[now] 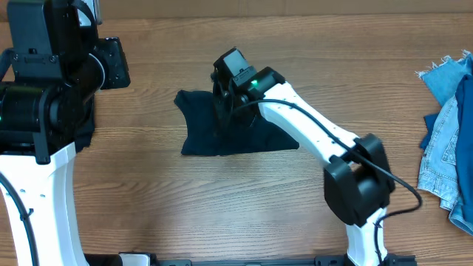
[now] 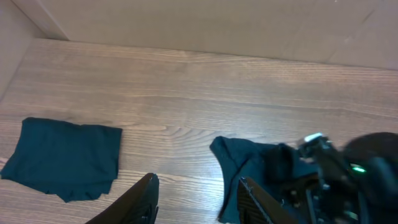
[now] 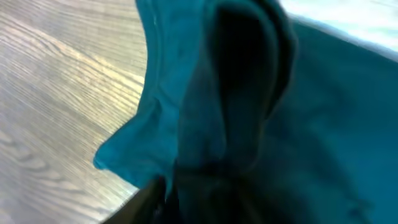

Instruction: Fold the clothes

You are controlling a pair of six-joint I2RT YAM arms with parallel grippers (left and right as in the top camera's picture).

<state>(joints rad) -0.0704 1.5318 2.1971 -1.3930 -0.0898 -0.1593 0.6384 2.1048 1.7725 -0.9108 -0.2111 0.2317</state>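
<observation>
A dark teal garment [image 1: 222,133] lies crumpled in the middle of the wooden table. It also shows in the left wrist view [image 2: 249,168]. My right gripper [image 1: 225,85] is a little above its upper middle. In the right wrist view the gripper [image 3: 186,199] is partly open at a bunched fold of the teal cloth [image 3: 249,93], which hides most of the jaws. My left gripper [image 2: 199,202] is open and empty, held high over the table's left side. A second teal garment [image 2: 62,158] lies folded flat to the left.
A pile of blue denim clothes [image 1: 451,133] lies at the table's right edge. The left arm's body [image 1: 44,81] covers the table's left part in the overhead view. A light wall [image 2: 217,25] runs along the far side.
</observation>
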